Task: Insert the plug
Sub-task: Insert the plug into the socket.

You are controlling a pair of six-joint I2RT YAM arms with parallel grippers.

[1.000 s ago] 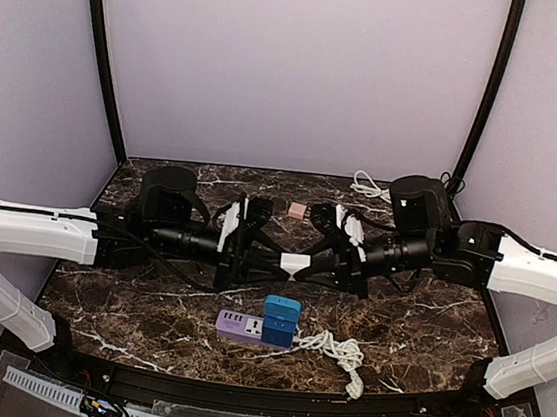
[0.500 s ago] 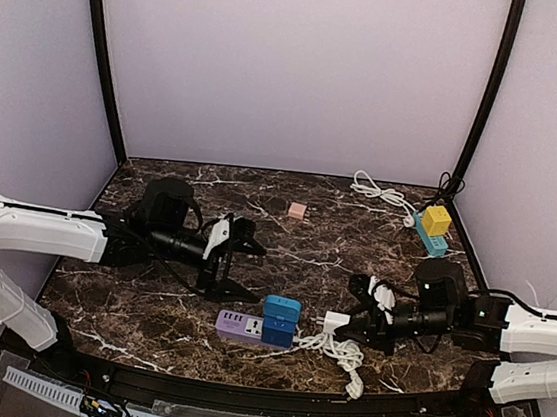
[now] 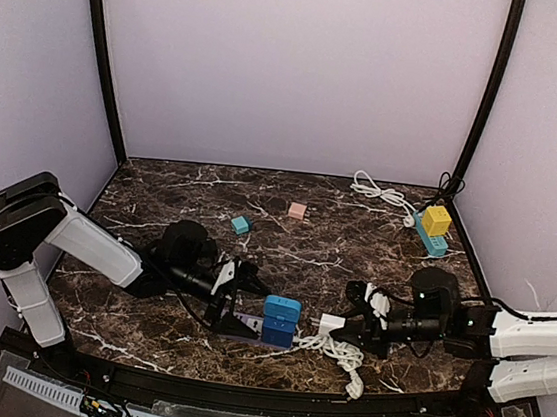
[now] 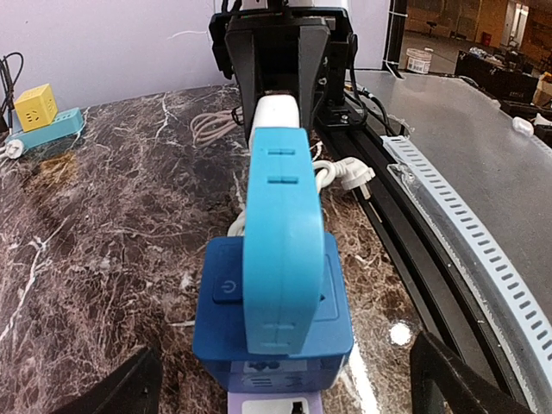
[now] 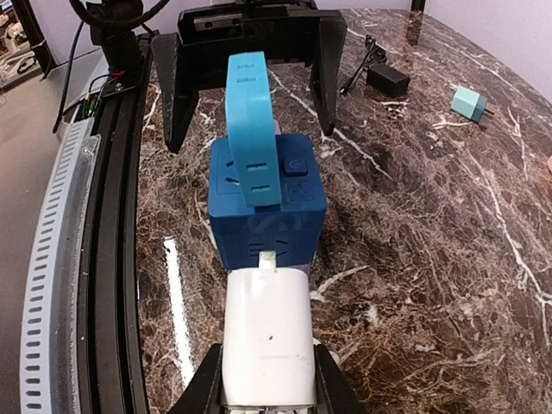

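Observation:
A dark blue cube socket (image 3: pixel 279 329) sits on the end of a purple power strip (image 3: pixel 245 322) near the table's front, with a light blue adapter (image 3: pixel 282 306) plugged into its top. My right gripper (image 3: pixel 341 326) is shut on a white plug (image 5: pixel 266 332). The plug's metal prong (image 5: pixel 267 257) points at the cube's (image 5: pixel 266 203) side socket. My left gripper (image 3: pixel 237 307) is open, its fingers (image 4: pixel 448 379) apart on either side of the purple strip (image 4: pixel 272 404), not touching it. The cube (image 4: pixel 272 302) is just beyond the left gripper.
The purple strip's white cable (image 3: pixel 345 353) is coiled in front of the right gripper. A teal plug (image 3: pixel 241 224) and a pink plug (image 3: pixel 297 211) lie mid-table. A yellow cube (image 3: pixel 436 220) on a teal strip (image 3: pixel 430 240) and another white cable (image 3: pixel 376 191) are at the back right.
Both arms have come down from the table's middle toward the front. The right gripper has carried the white plug toward the cube's side. The left gripper has moved to the purple strip.

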